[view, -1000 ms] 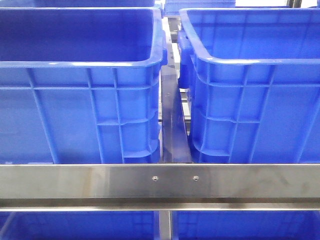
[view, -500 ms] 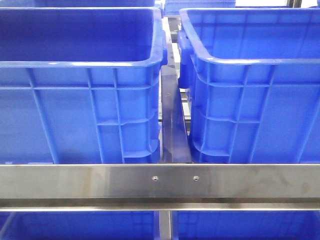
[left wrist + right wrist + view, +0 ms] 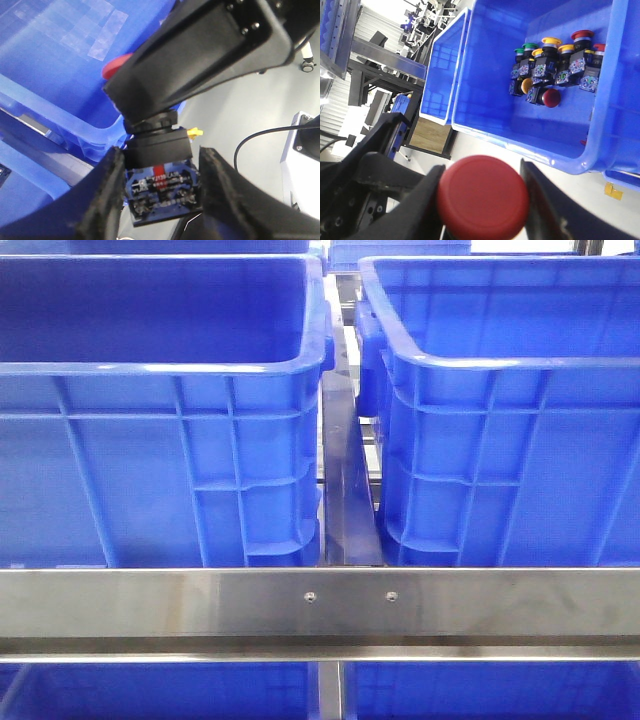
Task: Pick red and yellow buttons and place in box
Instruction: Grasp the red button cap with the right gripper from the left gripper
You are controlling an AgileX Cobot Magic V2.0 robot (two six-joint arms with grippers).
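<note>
Neither gripper shows in the front view, which holds two deep blue plastic crates side by side, the left crate [image 3: 160, 410] and the right crate [image 3: 510, 410], standing behind a brushed steel crossbar [image 3: 320, 605]; their contents are hidden by the walls. From the left wrist camera, the left gripper [image 3: 159, 190] has its black fingers [image 3: 107, 195] clamped on the black body of a red-capped push button [image 3: 159, 172], its blue terminal end facing the camera and its red head [image 3: 116, 66] peeking out behind a black arm housing [image 3: 200, 50], with a blue bin wall [image 3: 60, 65] beyond. From the right wrist camera, the right gripper [image 3: 482, 200] is closed on a round red mushroom-head button [image 3: 483, 196], one finger [image 3: 417, 205] against each side of it. Beyond lies an open blue plastic bin [image 3: 530, 135] holding a cluster of push buttons [image 3: 552, 65] with yellow, red and green caps, gathered near one wall, and a second blue bin [image 3: 442, 75] stands just beside it.
</note>
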